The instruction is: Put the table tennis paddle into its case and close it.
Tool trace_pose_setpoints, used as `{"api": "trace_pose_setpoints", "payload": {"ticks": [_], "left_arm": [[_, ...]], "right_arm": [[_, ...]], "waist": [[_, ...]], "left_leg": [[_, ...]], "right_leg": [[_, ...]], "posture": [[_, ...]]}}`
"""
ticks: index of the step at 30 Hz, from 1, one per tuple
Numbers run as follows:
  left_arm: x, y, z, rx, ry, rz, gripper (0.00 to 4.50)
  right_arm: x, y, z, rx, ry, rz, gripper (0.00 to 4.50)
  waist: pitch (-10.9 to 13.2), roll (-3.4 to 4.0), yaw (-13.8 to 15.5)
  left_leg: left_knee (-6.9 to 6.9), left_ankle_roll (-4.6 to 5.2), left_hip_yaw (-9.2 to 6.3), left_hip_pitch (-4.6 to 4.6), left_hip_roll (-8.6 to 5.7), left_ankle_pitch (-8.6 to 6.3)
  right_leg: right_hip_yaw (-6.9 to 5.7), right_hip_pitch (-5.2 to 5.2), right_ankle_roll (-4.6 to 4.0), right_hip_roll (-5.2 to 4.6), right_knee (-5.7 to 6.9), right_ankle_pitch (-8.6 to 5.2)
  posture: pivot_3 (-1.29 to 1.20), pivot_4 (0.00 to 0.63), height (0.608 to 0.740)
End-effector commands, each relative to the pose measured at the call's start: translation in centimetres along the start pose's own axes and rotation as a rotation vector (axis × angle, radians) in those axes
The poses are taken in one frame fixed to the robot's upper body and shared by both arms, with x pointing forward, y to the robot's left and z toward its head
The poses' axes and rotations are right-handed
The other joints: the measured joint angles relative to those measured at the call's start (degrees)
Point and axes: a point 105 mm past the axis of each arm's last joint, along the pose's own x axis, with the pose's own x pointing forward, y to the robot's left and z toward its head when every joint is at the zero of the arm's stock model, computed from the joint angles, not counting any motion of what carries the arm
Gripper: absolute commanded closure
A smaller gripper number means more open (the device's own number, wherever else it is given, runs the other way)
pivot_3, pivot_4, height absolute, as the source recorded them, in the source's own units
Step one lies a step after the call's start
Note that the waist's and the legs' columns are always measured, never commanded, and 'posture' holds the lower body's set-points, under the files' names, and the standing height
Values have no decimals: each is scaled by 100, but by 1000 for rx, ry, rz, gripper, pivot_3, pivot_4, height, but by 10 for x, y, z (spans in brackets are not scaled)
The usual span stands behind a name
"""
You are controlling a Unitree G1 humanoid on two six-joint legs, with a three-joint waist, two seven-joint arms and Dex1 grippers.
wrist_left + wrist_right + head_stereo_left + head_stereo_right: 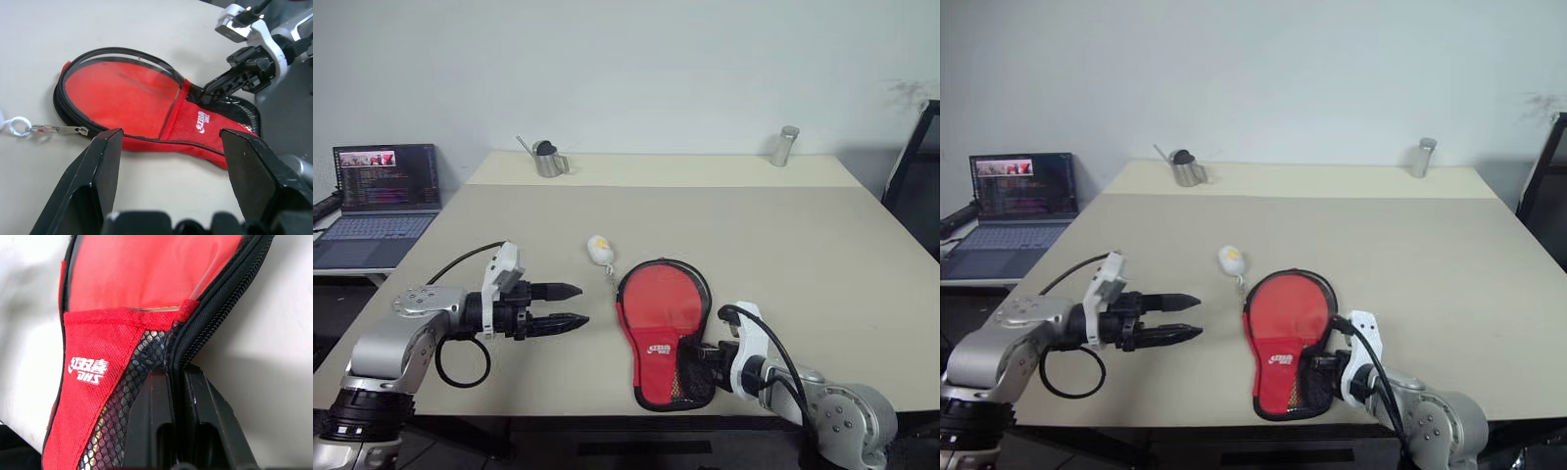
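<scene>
Paddle (658, 305) lies inside the case (658, 362), near the worktop's (783, 255) front edge, right of middle. Red face shows through the round end's clear window; zip not yet run, so closing is what's left, by my read. Zip pull (58, 130) with white tag (600, 250) trails toward the worktop's middle. Right end effector (208, 95) shut on the case's edge beside the mesh pocket. Left end effector (570, 305) hovers apart, empty, just left of the case. Handle hidden under fabric.

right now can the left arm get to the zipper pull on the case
Probably yes. The left gripper hovers with jaws open, and the zipper pull lies on bare table beside the case, nothing between. The right gripper pinches the case's right edge.
</scene>
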Motion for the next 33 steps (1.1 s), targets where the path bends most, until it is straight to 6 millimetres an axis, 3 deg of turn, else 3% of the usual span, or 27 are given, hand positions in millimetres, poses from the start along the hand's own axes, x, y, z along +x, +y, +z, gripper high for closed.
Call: {"api": "trace_pose_setpoints", "payload": {"ticks": [1,11,16,24,29,33], "left_arm": [[3,-3,10,36,-1,-14,1067],[8,-7,14,32,10,-44,1067],[10,-6,15,37,9,-38,1067],[11,-6,15,49,8,-29,1067],[8,-4,15,49,-4,-2,1067],[7,-2,15,43,-19,21,1067]], "right_arm": [[-3,12,-5,55,-21,29,4489],[-7,28,-17,113,-13,69,4489],[-7,21,-14,91,1,39,4489],[-18,1,3,55,-58,-53,1882],[-37,7,16,-77,-77,98,164],[-53,9,34,-238,-103,153,73]], "waist": [[0,0,-1],[0,0,-13],[0,0,-16],[0,0,-16],[1,-1,-16],[2,2,-21]], "left_leg": [[1,0,0,0,0,0],[0,0,0,0,1,0],[0,0,1,0,1,0],[3,1,1,0,1,0],[4,1,5,0,0,0],[3,1,4,1,3,0]], "right_leg": [[0,0,0,0,0,0],[-1,0,1,0,1,-1],[0,0,1,1,0,-1],[1,1,2,2,2,-1],[3,2,3,2,1,0],[2,2,3,7,2,0]], "posture": [[0,150,740],[0,150,740],[0,150,740],[0,150,740],[0,150,740],[0,150,740]]}}
